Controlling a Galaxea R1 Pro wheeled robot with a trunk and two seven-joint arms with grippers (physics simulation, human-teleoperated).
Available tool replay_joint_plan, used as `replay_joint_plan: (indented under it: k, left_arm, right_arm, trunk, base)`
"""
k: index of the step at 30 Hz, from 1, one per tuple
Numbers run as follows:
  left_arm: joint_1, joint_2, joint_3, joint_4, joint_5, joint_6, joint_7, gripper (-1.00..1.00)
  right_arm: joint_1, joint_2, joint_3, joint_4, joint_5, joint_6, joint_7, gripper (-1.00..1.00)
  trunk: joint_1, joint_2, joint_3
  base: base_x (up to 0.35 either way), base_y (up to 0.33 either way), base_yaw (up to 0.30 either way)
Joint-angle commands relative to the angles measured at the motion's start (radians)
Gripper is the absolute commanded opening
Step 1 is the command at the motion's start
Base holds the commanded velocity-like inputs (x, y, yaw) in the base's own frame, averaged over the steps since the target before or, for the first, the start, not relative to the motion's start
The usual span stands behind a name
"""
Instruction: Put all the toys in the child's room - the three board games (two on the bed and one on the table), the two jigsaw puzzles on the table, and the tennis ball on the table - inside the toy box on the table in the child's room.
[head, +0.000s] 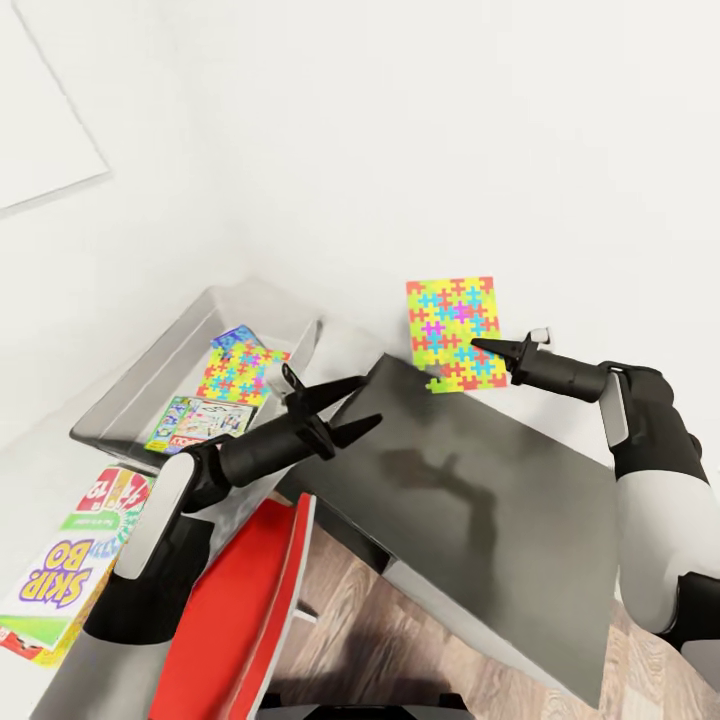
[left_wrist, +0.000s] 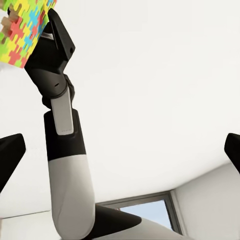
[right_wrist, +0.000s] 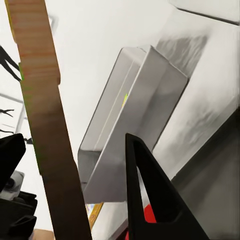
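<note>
Room: white walls (head: 400, 130) rose behind the table (head: 40, 470), whose white top ran along the left of the head view; wood-plank floor (head: 380, 620) showed below.
Dark panel: a large flat dark grey slab (head: 480, 500) lay tilted across the middle of the head view, between the two arms.
Toy box: the light-grey bin (head: 135, 375) sat on the table against the wall, its long axis running away from the robot. Inside lay one jigsaw puzzle in the box (head: 238, 372), flat, with a lettered game box (head: 200, 420) just beside it.
Red chair: a red seat back (head: 240, 600) stood below the left arm.
Skip-Bo box: a board game box (head: 70, 560) lay flat on the table top, outside the bin, near its closer end.
Right arm: bent at the elbow, forearm reaching in towards the wall.
Right gripper (head: 490, 348): fingers pressed onto the edge of the held jigsaw puzzle (head: 455, 330), which stood upright in the air, face towards the camera, well apart from the bin. In the right wrist view the puzzle (right_wrist: 47, 120) showed edge-on as a brown strip between the fingers.
Left arm: stretched forward and up over the bin's near corner.
Left gripper (head: 340, 400): fingers spread wide, touching nothing.
</note>
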Motion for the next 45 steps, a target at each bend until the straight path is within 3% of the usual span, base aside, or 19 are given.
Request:
replay_joint_plan:
  k: [1, 11, 20, 25, 32, 45]
  left_arm:
    - [0.0, -0.001, 0.0, 0.001, -0.007, 0.003, -0.003, 1.0]
    - [0.001, -0.001, -0.001, 0.0, -0.022, 0.002, -0.004, 1.0]
    - [0.002, 0.0, 0.0, 0.001, -0.026, 0.001, -0.005, 1.0]
    - [0.002, 0.0, 0.0, 0.001, -0.031, 0.0, -0.003, 1.0]
    - [0.002, 0.001, 0.001, 0.002, -0.067, 0.0, -0.004, 1.0]
    - [0.002, 0.001, 0.001, 0.002, -0.085, 0.0, -0.005, 1.0]
  right_arm:
    - [0.0, 0.0, -0.001, 0.0, -0.001, 0.006, 0.001, -1.0]
    - [-0.001, -0.001, -0.003, 0.001, -0.003, 0.006, 0.001, -1.0]
    - [-0.014, -0.002, -0.008, 0.008, -0.003, 0.006, 0.001, -1.0]
    - [-0.044, -0.001, -0.008, 0.011, -0.003, 0.006, 0.0, -1.0]
    - [-0.091, 0.006, -0.006, 0.042, -0.001, 0.006, 0.0, -1.0]
    - [-0.114, 0.022, -0.004, 0.057, 0.003, 0.006, -0.008, -1.0]
  trunk:
    - [0.001, -0.002, -0.001]
    - [0.001, -0.002, -0.001]
    - [0.001, -0.002, -0.001]
    - [0.001, -0.002, -0.001]
    - [0.001, -0.002, -0.001]
    - [0.001, -0.002, -0.002]
  base:
    - [0.0, -0.103, 0.006]
    - [0.0, -0.042, 0.023]
    - [0.0, -0.007, 0.201]
    - [0.0, -0.002, 0.271]
    - [-0.003, -0.026, 0.247]
    - [-0.029, -0.23, 0.068]
